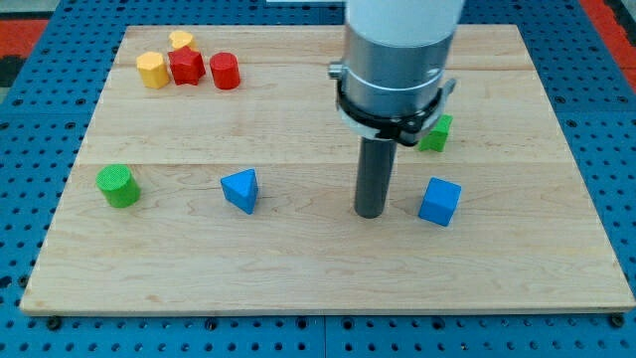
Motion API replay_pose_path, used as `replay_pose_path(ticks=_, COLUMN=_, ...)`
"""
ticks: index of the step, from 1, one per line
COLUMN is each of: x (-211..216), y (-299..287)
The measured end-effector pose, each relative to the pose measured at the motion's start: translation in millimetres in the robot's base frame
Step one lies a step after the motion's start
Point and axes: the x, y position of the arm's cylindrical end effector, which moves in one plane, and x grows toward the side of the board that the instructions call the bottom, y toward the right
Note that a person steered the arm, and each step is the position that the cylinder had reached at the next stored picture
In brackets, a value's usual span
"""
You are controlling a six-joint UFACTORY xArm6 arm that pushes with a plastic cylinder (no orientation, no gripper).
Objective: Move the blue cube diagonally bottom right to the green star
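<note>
The blue cube [439, 201] lies on the wooden board right of centre. The green star [435, 132] sits above it toward the view's top, partly hidden behind the arm's grey body. My tip [370, 212] rests on the board just left of the blue cube, with a small gap between them. The rod stands upright below the arm's wide cylinder.
A blue triangular block [240, 190] lies left of my tip. A green cylinder [118, 185] sits near the left edge. At the top left cluster a yellow hexagonal block [152, 70], a small yellow block [180, 40], a red star [186, 66] and a red cylinder [226, 71].
</note>
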Motion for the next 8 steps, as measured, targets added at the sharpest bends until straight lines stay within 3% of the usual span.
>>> replay_pose_path(ticks=1, x=22.7, y=41.9)
replay_pose_path(ticks=4, x=-64.5, y=65.9)
replay_pose_path(ticks=5, x=-59.6, y=36.2)
replay_pose_path(ticks=6, x=-20.5, y=60.8)
replay_pose_path(ticks=7, x=-36.2, y=95.7)
replay_pose_path(ticks=8, x=-79.4, y=95.6)
